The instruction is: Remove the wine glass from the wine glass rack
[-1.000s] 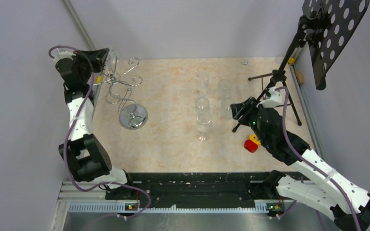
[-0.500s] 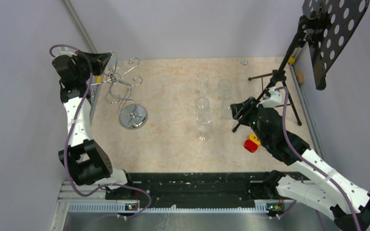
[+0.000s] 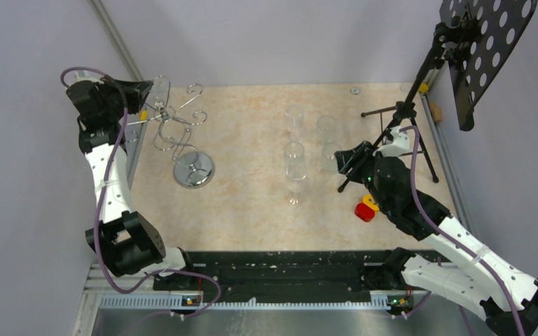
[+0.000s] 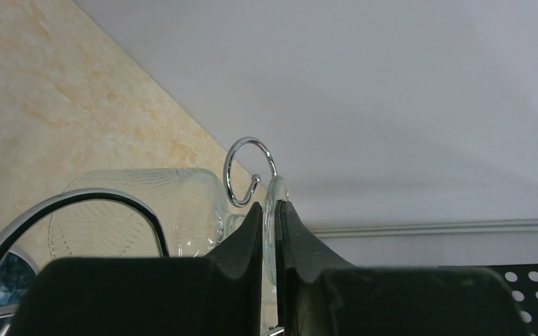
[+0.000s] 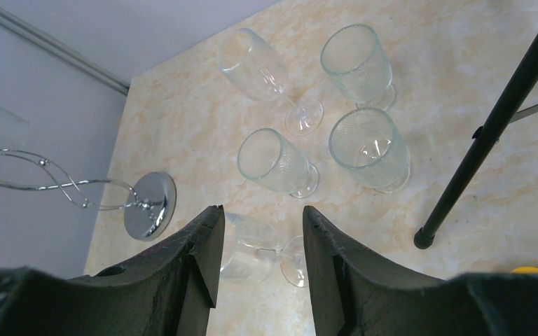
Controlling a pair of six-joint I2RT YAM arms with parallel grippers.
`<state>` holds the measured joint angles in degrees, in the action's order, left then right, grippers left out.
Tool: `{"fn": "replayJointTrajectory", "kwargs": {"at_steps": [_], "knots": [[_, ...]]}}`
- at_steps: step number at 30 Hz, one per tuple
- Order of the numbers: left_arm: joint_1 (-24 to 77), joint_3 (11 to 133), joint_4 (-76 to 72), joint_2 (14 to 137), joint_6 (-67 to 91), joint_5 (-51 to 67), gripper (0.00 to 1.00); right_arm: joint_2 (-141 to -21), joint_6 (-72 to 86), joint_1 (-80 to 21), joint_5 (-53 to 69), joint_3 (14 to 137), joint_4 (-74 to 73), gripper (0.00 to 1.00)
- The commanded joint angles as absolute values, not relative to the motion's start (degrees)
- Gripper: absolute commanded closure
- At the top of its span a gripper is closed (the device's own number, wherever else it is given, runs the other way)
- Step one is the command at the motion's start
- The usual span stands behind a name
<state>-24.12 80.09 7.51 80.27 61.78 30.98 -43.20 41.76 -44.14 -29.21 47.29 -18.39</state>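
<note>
Pinching the wine glass (image 4: 140, 210) by its foot, the left end effector (image 4: 269, 207) holds it upside down at the far-left loops of the wine glass rack (image 3: 194, 169), apparently to slide it free; the right end effector (image 5: 259, 217) hangs released.

- Wine glass rack (image 3: 182, 129): tabletop (image 3: 252, 210), left rear.
- Five glasses (image 3: 293, 150): clustered at tabletop centre, right of rack.
- Music stand (image 3: 399, 115): right rear, behind right end effector (image 3: 342, 159).
</note>
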Motion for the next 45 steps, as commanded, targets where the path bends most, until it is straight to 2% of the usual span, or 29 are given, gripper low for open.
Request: {"fn": "replayJointTrajectory", "kwargs": {"at_steps": [1, 10, 22, 33, 38, 42, 45], "knots": [[-25.07, 85.1, 5.12, 76.88, 59.56, 28.85, 1.0, -43.09, 41.55, -44.65, -28.77, 48.07, -16.08, 0.53], [-26.95, 85.97, 4.64, 76.56, 58.8, 26.1, 1.0, -42.94, 41.6, -44.62, -28.83, 48.08, -16.25, 0.53], [-27.42, 85.87, -11.69, 79.78, 60.63, 28.34, 1.0, -42.72, 41.58, -44.64, -28.49, 48.14, -16.43, 0.53], [-27.4, 84.81, -18.03, 77.14, 56.77, 26.87, 1.0, -42.95, 41.59, -44.64, -27.75, 47.98, -15.65, 0.52], [-27.42, 84.7, -20.21, 74.21, 58.18, 28.81, 1.0, -43.05, 40.1, -44.63, -26.55, 48.33, -14.74, 0.47], [-27.42, 85.54, -21.88, 72.02, 62.69, 32.6, 1.0, -42.18, 36.85, -44.64, -22.73, 47.55, -11.87, 0.34], [-27.42, 85.84, -28.12, 71.92, 70.91, 37.6, 1.0, -41.88, 34.87, -44.64, -20.09, 47.24, -9.58, 0.3]]}}
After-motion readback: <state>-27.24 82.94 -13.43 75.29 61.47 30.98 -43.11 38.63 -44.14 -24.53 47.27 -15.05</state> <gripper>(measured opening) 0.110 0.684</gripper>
